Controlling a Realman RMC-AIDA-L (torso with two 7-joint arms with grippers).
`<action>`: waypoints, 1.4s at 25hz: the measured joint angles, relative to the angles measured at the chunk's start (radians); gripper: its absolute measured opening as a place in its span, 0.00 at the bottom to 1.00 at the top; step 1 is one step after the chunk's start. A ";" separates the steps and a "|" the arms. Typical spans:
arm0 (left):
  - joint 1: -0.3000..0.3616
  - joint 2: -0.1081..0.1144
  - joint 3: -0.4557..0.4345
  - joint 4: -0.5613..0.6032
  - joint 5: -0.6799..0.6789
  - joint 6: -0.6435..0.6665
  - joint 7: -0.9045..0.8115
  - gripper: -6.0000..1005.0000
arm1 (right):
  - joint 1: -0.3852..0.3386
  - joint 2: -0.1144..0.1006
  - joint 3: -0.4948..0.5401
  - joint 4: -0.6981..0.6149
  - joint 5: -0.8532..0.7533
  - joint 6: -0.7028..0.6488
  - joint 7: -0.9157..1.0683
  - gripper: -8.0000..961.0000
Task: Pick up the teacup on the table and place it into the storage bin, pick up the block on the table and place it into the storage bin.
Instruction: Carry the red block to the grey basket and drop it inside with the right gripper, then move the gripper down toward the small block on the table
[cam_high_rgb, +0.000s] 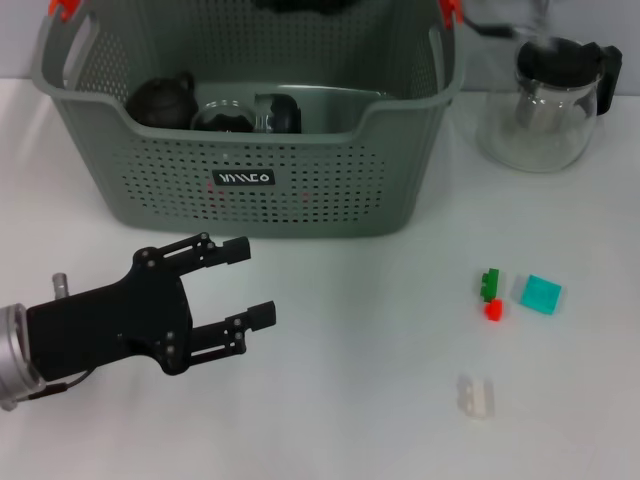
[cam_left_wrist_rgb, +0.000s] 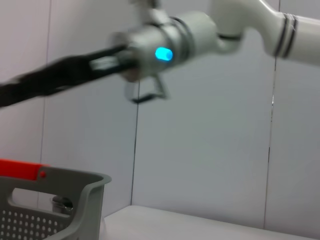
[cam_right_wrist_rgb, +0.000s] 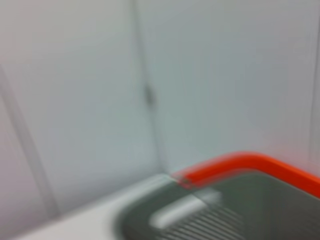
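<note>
The grey-green storage bin (cam_high_rgb: 300, 190) stands at the back of the white table; its rim also shows in the left wrist view (cam_left_wrist_rgb: 75, 200) and the right wrist view (cam_right_wrist_rgb: 225, 210). Inside lie a dark round pot (cam_high_rgb: 160, 100) and glass cup-like pieces (cam_high_rgb: 225, 118); I cannot tell which is the teacup. A green-and-red block (cam_high_rgb: 490, 293), a teal block (cam_high_rgb: 540, 295) and a clear block (cam_high_rgb: 476, 396) lie on the table at the right. My left gripper (cam_high_rgb: 258, 282) hovers open and empty in front of the bin's left half. My right gripper (cam_left_wrist_rgb: 30, 87) shows blurred, high above the bin.
A glass teapot (cam_high_rgb: 545, 105) with a black lid stands right of the bin at the back. Bare white table lies between the left gripper and the blocks. A grey panelled wall rises behind the table.
</note>
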 joint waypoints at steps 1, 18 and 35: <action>0.001 0.000 0.000 0.000 0.000 0.000 0.000 0.73 | -0.062 -0.007 0.006 -0.048 0.057 -0.065 -0.042 0.62; 0.007 0.038 -0.025 0.006 0.042 0.059 0.000 0.73 | -0.309 -0.054 -0.004 -0.367 -0.326 -0.856 0.040 0.62; 0.042 0.032 -0.113 -0.008 0.135 0.037 0.011 0.73 | -0.222 0.008 -0.186 -0.319 -0.523 -0.825 0.033 0.60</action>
